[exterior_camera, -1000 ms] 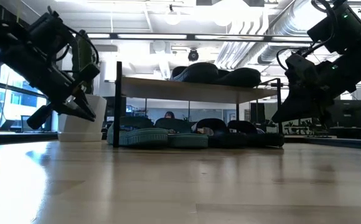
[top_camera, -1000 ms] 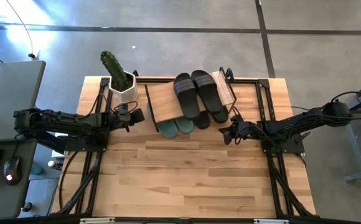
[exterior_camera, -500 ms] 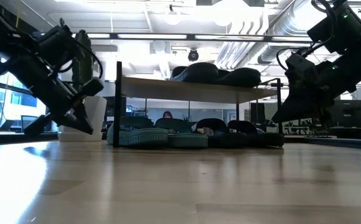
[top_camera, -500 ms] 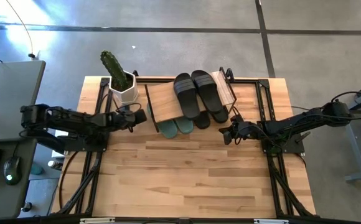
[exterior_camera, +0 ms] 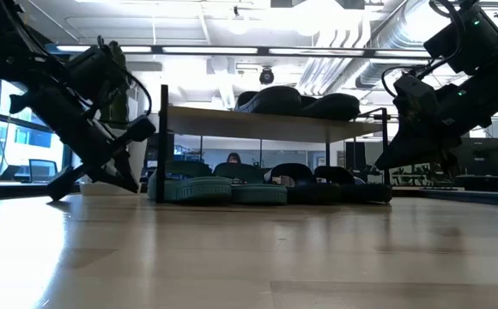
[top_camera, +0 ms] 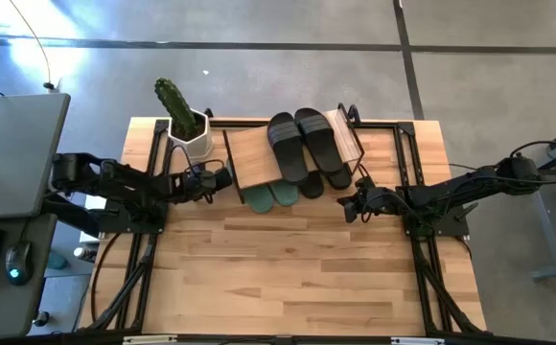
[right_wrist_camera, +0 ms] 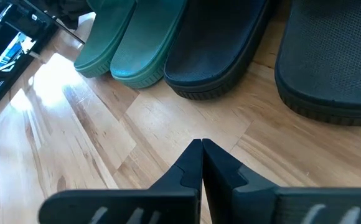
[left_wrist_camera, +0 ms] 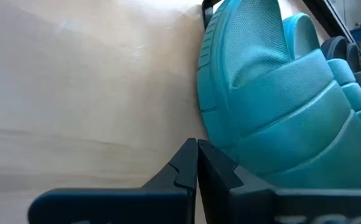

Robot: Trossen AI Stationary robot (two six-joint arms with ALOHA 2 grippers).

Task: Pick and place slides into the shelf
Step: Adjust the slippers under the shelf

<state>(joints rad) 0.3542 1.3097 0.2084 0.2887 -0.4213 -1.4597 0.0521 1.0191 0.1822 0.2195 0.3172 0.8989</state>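
Six slides are already accounted for on the shelf (top_camera: 249,151), so the step in hand is judged to be a final tidy of the lower row, not a fresh pick. Nearest, the bare worktop (top_camera: 288,278) fills the 6 o'clock half of the high view. At about 9 o'clock of the shelf, the left gripper (top_camera: 222,178) is held low over the boards with its fingers pressed together and nothing between them, its tip just beside the outer green slide (left_wrist_camera: 274,93). At 3 o'clock, the right gripper (top_camera: 347,207) is likewise closed and empty, facing the lower black slides (right_wrist_camera: 218,50) and apart from them. Farther back, two black slides (top_camera: 307,139) are laid on the top board, and a cactus pot (top_camera: 190,134) is seen at 10 o'clock. Any nudge is best made slowly with the closed tip against the sole edge, so that the green pair (top_camera: 268,196) is slid under the board without being skewed.
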